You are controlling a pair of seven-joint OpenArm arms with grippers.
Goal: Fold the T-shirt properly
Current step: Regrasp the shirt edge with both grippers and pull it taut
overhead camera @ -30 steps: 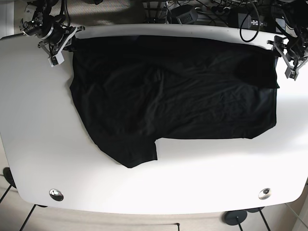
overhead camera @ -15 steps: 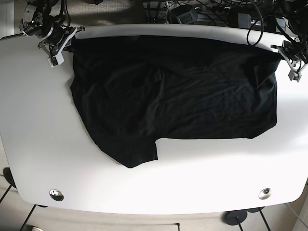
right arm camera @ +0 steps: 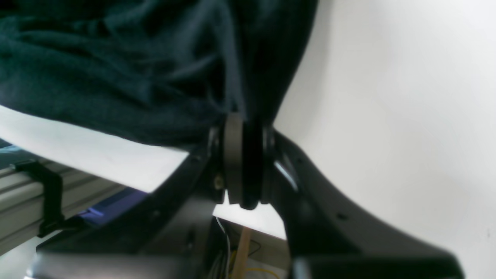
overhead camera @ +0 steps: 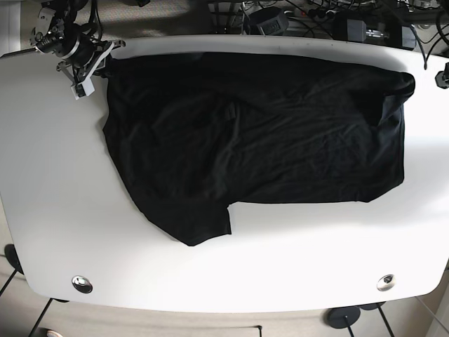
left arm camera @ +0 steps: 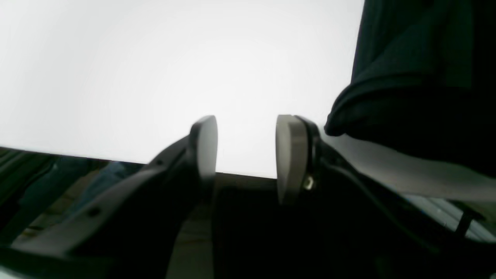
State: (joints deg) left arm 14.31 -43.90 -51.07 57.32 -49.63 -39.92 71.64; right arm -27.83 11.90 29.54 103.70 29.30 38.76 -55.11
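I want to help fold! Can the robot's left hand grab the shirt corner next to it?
Probably yes. The left hand is open and empty over the white table, and the black T-shirt bunches up right beside it, with nothing in between.

The black T-shirt (overhead camera: 252, 133) lies spread and wrinkled across the table.

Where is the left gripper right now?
The left gripper is open over bare white table, just off the T-shirt corner, at the base view's right edge.
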